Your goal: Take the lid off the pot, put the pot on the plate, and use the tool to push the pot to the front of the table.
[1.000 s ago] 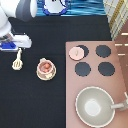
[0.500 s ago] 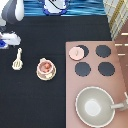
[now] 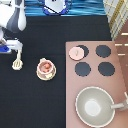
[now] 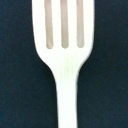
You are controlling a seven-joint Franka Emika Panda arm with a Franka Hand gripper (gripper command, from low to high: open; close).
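The cream-white slotted tool (image 3: 18,61) lies flat on the black table (image 3: 40,105) at the exterior view's left, its head toward the bottom. The wrist view shows the tool (image 4: 64,60) from close by, centred, on the dark tabletop. My gripper (image 3: 15,48) hangs over the handle end of the tool. The pale-pink pot (image 3: 45,67), with reddish contents showing, sits uncovered on the cream-yellow plate (image 3: 40,75) right of the tool. The pink lid (image 3: 76,53) rests on the stove, partly over its top-left burner.
The pinkish-brown stove panel (image 3: 95,80) fills the right side, with black burners (image 3: 104,51). A large grey-beige sink basin is at its bottom end, with a tap at its right. A blue-white backdrop runs along the top edge.
My arm has shifted clearly and the gripper now sits much lower over the tool's handle. The tool, the pot on the plate and the lid have stayed put.
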